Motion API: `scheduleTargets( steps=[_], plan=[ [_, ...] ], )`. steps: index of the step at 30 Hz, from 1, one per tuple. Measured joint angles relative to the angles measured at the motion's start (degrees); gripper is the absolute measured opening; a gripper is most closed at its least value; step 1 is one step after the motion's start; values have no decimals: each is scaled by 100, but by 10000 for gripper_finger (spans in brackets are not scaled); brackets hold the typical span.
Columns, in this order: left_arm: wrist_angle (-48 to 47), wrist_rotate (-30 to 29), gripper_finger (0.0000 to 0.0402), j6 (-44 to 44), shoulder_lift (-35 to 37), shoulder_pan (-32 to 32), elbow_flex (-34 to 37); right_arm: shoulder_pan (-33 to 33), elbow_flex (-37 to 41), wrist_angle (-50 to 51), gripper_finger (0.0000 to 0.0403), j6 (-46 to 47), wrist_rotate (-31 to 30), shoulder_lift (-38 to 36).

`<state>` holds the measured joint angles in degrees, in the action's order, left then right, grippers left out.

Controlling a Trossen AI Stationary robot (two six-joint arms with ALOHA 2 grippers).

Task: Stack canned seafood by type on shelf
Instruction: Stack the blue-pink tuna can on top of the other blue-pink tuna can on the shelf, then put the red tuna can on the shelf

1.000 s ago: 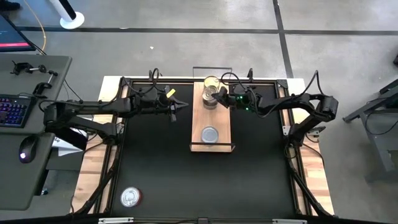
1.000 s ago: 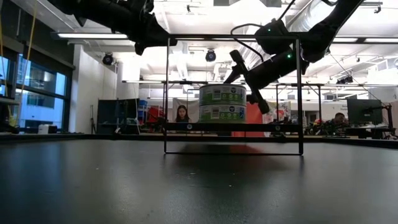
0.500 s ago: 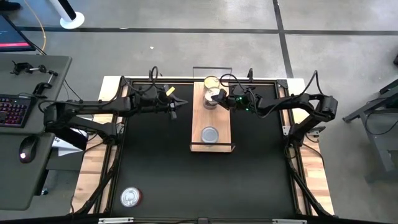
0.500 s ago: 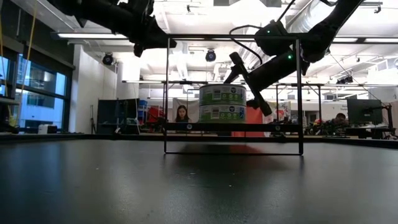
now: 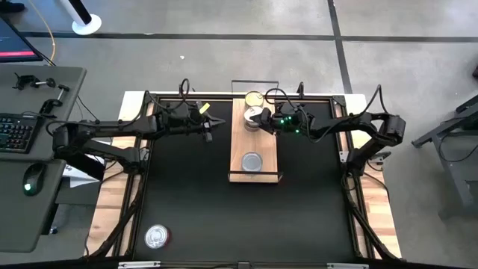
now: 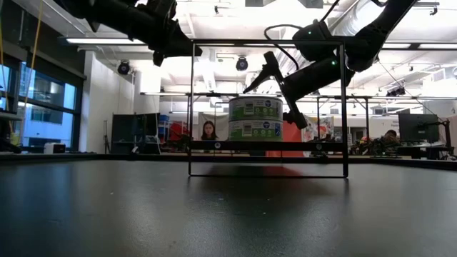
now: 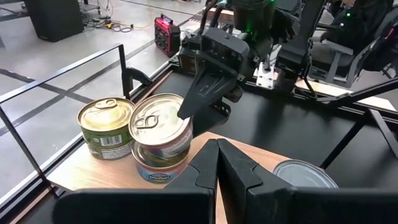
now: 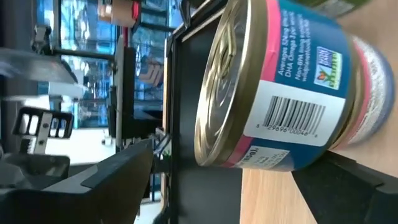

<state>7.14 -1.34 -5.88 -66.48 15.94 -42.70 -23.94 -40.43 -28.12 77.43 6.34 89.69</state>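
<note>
Keyboard (image 5: 15, 128) and mouse (image 5: 30, 181) on a grey side desk (image 5: 45, 161); seated person (image 6: 208, 130) beyond the table.

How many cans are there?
6: a two-can stack on the shelf at the right claw, a gold-lidded can behind, another two-can stack at the shelf's near end, a loose can on the table.

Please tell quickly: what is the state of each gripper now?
Left gripper: shut, holding nothing, beside the shelf.
Right gripper: open around the top can, not gripping.
</note>
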Motion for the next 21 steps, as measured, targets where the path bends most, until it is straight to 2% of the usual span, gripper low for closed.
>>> scheduleTargets(
  steps=[6, 14, 21],
  plan=[
    [1, -1, 0, 1, 0, 76, 0, 0, -484, 530, 358, 39, 145, -4],
    [-3, 1, 0, -97, 0, 103, 0, 0, -1463, 3184, 358, -699, 320, -4],
    [-3, 1, 0, -97, 0, 103, 2, 0, -1522, 2946, 358, -743, 690, -9]
  ],
)
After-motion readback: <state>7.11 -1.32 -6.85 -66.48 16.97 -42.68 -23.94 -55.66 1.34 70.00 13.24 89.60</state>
